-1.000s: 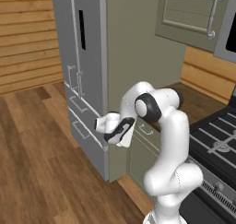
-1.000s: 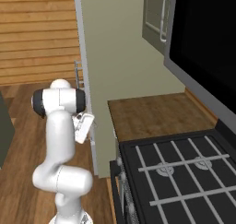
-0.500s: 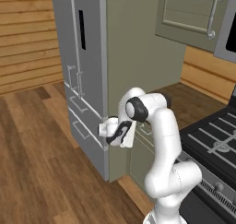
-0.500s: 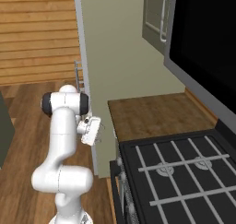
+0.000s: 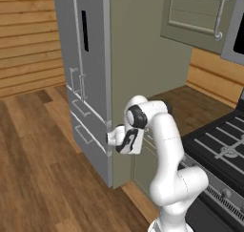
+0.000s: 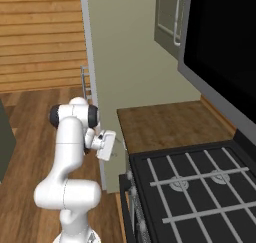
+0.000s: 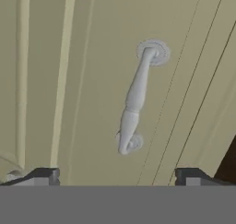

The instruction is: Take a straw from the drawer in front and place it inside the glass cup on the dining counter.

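The drawer [image 7: 83, 85] shows close up in the hand view as a sage-green panel with a small silver bar handle [image 7: 135, 98], set at a slant. My gripper [image 7: 117, 174] faces that panel, open, with the dark fingertips [image 7: 45, 174] wide apart below the handle and nothing between them. From the base views the hand [image 5: 127, 140] hovers just under the edge of the short wood counter [image 6: 165, 124], right against the cabinet front. The straw, the glass cup and the dining counter are out of view.
A grey fridge [image 5: 86, 78] with silver-handled drawers stands just left of the hand. A black stove [image 6: 195, 187] sits to the right of the short counter, with a dark microwave [image 6: 225, 47] and an upper cabinet [image 5: 195, 11] above. Wood floor [image 5: 38, 178] lies open on the left.
The arm has moved the hand only slightly rightward by the cabinet front below the short counter. The jaws have stayed open.
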